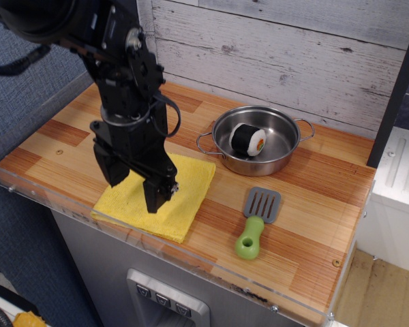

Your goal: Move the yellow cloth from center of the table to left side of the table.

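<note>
The yellow cloth (184,194) lies flat and folded on the wood-plank table (307,211), left of centre near the front edge. My gripper (133,193) hangs over the cloth's left half, black fingers spread open and pointing down, tips close to or touching the cloth. One finger (155,194) is over the cloth's middle, the other (111,169) near its left edge. The arm hides part of the cloth. I cannot tell if the fingertips press into it.
A steel pan (255,139) with a sushi roll (248,139) inside stands behind and right of the cloth. A grey spatula with a green handle (255,221) lies to the right. A clear acrylic rim (157,242) edges the front and left.
</note>
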`<state>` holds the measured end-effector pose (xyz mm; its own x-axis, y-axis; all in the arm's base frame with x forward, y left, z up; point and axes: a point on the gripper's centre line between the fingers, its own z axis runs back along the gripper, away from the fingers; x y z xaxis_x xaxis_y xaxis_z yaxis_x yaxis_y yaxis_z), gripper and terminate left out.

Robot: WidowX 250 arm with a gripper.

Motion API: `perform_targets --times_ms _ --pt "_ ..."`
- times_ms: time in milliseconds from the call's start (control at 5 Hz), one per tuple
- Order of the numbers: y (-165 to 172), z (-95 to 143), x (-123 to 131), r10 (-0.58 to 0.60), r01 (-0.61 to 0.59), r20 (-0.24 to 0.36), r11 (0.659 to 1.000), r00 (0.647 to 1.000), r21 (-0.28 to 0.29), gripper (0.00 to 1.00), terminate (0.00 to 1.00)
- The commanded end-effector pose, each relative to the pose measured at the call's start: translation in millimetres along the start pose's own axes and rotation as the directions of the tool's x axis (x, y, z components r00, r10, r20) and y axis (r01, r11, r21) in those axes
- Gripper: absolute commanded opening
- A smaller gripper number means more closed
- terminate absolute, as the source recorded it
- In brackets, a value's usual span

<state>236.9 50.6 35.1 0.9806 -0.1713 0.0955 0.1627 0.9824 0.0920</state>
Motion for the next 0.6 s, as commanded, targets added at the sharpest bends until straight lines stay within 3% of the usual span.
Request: perform_targets --times_ms 0,400 --pt "-9.6 -9.9 26.4 -0.036 0.036 0.011 0.999 0.999 -0.033 1.00 0.00" --pt "-33.4 -34.1 28.5 -0.120 0.122 0.058 0.992 0.991 -0.030 1.00 0.00"
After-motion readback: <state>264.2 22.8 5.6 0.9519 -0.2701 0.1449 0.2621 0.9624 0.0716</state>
